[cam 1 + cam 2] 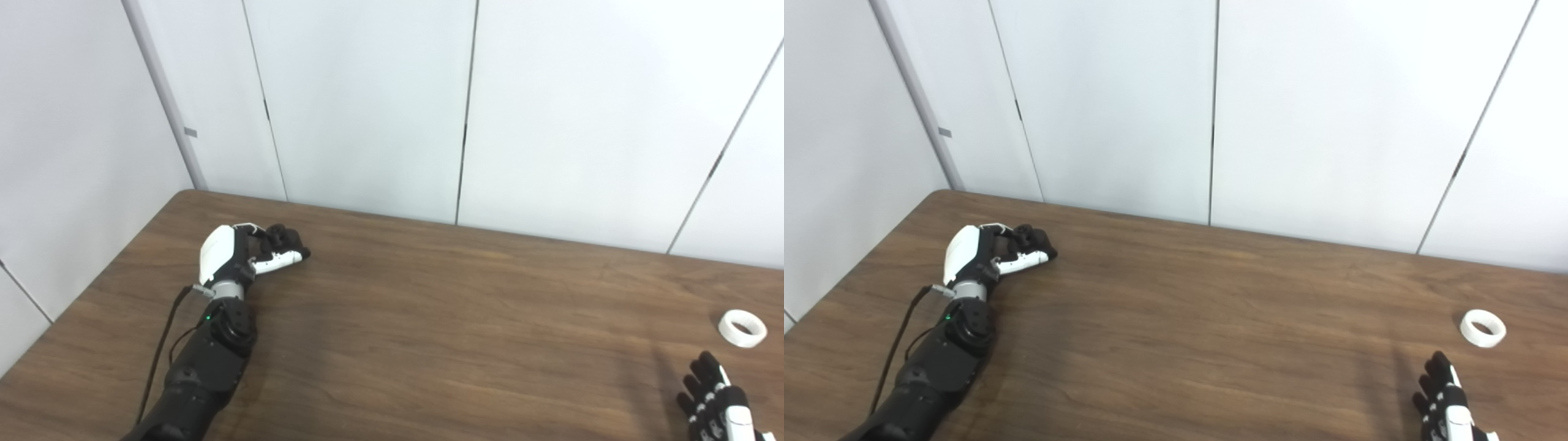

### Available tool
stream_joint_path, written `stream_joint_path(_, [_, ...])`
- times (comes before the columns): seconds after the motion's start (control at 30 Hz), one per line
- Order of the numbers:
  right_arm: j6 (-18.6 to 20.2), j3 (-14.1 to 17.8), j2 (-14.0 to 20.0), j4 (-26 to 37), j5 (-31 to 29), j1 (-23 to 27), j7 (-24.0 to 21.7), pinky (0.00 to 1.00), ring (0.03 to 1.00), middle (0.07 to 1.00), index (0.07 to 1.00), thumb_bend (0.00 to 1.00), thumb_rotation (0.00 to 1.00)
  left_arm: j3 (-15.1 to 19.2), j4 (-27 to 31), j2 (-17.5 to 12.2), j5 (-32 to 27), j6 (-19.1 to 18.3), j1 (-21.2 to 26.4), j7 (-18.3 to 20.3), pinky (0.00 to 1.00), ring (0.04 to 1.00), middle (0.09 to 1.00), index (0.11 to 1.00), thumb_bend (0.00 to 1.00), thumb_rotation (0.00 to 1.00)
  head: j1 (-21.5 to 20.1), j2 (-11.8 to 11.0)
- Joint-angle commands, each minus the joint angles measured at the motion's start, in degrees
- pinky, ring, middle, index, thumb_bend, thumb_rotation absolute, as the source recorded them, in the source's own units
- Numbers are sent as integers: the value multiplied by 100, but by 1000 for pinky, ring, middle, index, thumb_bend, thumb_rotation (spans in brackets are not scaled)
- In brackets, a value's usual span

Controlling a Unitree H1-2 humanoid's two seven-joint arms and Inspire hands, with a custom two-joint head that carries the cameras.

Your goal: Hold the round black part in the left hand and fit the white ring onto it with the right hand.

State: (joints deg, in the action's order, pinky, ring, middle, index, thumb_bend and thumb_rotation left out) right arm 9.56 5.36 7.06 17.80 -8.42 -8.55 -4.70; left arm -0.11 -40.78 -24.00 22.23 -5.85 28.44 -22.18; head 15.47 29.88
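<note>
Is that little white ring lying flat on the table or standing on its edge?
Flat. The white ring lies on the table, its hole facing up.

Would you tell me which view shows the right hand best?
The right eye view: more of the right hand shows, fingers apart, short of the white ring. The left eye view has it tighter in the corner, more cropped.

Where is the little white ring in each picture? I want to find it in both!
Left eye view: the white ring lies on the table at the far right, just beyond the right hand.
Right eye view: the white ring sits a little farther from the right edge, again just beyond the right hand.
Shared landmark: the right hand's dark fingers reach up from the bottom edge toward the ring without touching it.
</note>
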Motion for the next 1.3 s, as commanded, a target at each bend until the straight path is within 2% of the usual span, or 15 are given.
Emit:
stream_joint_path(0.0, [-45,45,39,179,-63,-8,-9,1000,1000,1000,1000,350,1000,2,185,-83,-1,48,46,16,922,897,735,481,522,47,0,8])
stream_joint_path(0.17, [-48,13,53,217,-17,-24,-24,1000,1000,1000,1000,349,1000,-43,672,-76,47,-55,-111,156,890,890,736,482,523,50,-34,60])
stream_joint_path(0.27, [-9,-11,32,256,16,-35,-7,1000,1000,1000,1000,355,1000,-103,1334,-43,124,-261,-305,340,897,886,737,484,523,51,-55,75])
stream_joint_path(0.43, [31,-24,-23,322,18,-57,25,1000,1000,1000,1000,343,1000,-366,2464,0,436,-394,-690,604,994,856,720,483,524,53,-120,130])
stream_joint_path(0.73, [109,-113,-78,395,131,-66,65,1000,1000,1000,1000,361,1000,-795,4115,166,1123,-654,-1250,1193,1000,839,719,483,524,54,-377,242])
stream_joint_path(1.07, [-2,-204,-175,242,220,-55,167,1000,1000,1000,1000,369,1000,-1207,5061,524,1929,-603,-1730,1479,1000,856,735,482,524,53,-623,364])
stream_joint_path(1.27, [-71,-256,-184,149,304,-36,243,1000,990,985,1000,426,1000,-1636,5375,791,2208,-345,-2016,1703,1000,895,775,482,523,52,-654,378])
